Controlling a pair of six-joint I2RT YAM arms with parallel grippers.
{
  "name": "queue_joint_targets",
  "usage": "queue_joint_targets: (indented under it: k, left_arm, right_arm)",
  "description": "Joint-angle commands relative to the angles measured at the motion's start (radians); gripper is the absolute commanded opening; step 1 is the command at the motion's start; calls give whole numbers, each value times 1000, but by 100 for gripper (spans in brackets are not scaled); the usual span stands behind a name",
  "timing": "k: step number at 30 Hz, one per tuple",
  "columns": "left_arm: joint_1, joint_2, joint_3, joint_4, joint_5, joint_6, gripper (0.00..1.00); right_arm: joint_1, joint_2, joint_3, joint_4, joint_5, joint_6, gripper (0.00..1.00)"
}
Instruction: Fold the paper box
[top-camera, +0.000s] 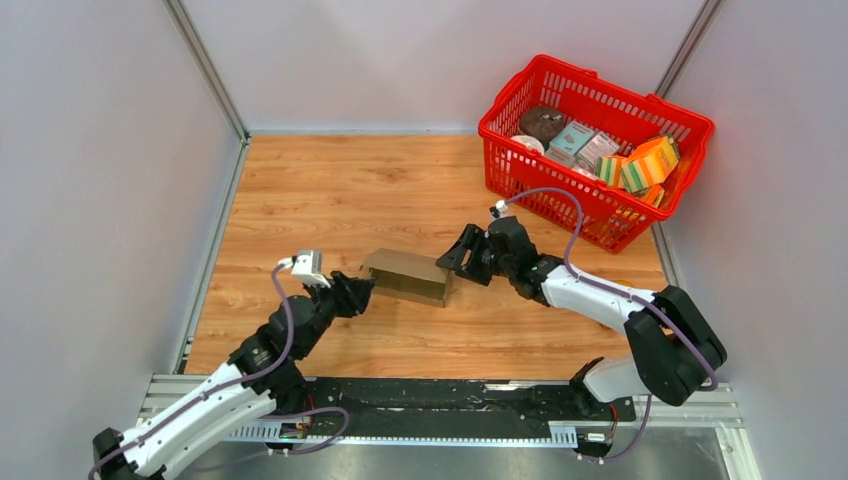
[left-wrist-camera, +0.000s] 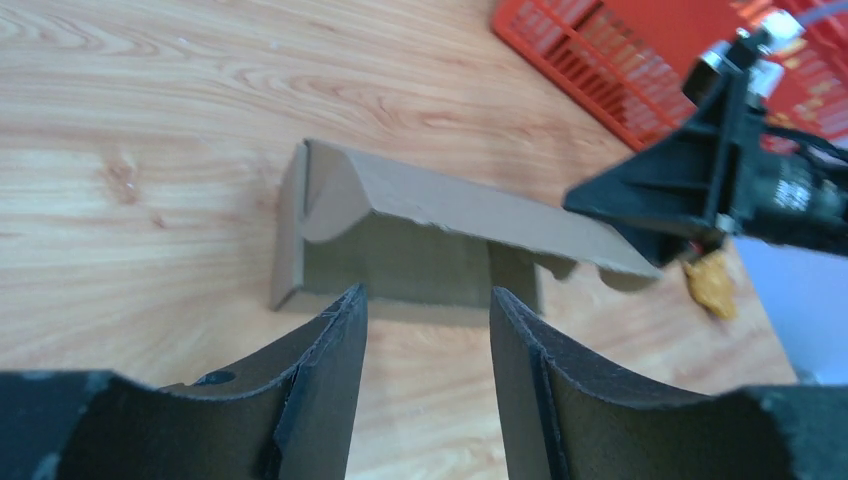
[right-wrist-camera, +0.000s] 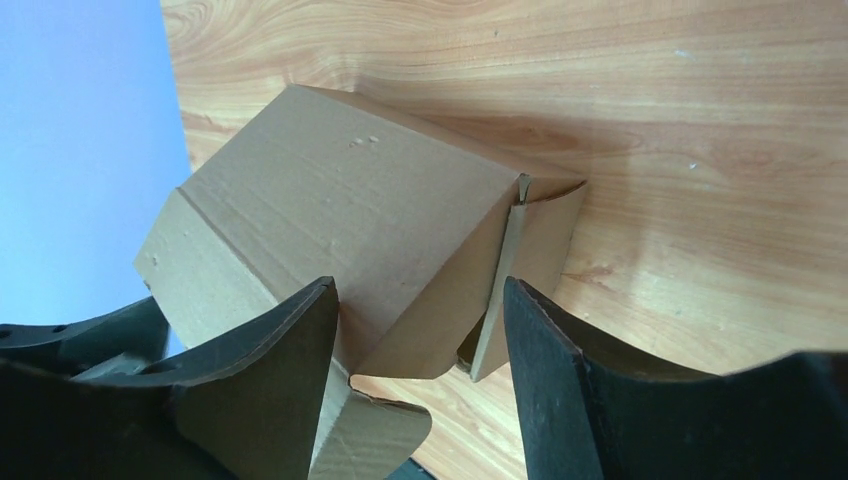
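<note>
The paper box (top-camera: 408, 275) is plain brown cardboard, partly folded, lying on the wooden table between my two grippers. My left gripper (top-camera: 362, 292) is at its left end. In the left wrist view this gripper (left-wrist-camera: 428, 295) is open with nothing between the fingers, and the box (left-wrist-camera: 430, 235) lies just beyond the tips. My right gripper (top-camera: 452, 258) is at the box's right end. In the right wrist view it (right-wrist-camera: 418, 290) stands open astride the loose end flaps of the box (right-wrist-camera: 340, 200), with the left finger against one flap.
A red basket (top-camera: 545, 185) of colourful packages stands at the back right, close behind the right arm, and shows in the left wrist view as red basket mesh (left-wrist-camera: 600, 70). A small orange scrap (left-wrist-camera: 712, 285) lies on the wood. Grey walls enclose the table.
</note>
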Motion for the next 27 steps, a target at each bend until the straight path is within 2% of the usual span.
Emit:
queue_joint_targets:
  k: [1,4,8,9,12,16,17,22,24,27]
  left_arm:
    - [-6,-193,67,-397,160,-38,56]
    - [-6,-218,240,-563,143,21,56]
    - [-4,15,519,-691,101,121,57]
    - [-4,58,596,-688,96,162,57]
    - [3,207,661,-607,102,211,54]
    - [59,406,663,-483,236,196,50]
    - [101,437,650,-426,269,181,47]
    - [215,572,500,-203,468,46,36]
    - [221,586,448,-131,469,37,35]
    - [223,593,413,-131,421,38,35]
  right_arm:
    - [18,-23,64,-38,44,-150,64]
    - [33,-28,79,-38,47,-225,65]
    - [84,-40,102,-101,125,-313,68]
    - [103,-40,110,-121,147,-327,68]
    - [130,-42,111,-144,231,-363,69]
    - [151,-51,82,-135,291,-393,69]
    - [156,-54,76,-130,297,-400,69]
    - [188,-57,45,-122,355,-431,70]
    - [190,-63,24,-113,356,-432,69]
    - [191,-71,-7,-86,343,-431,69]
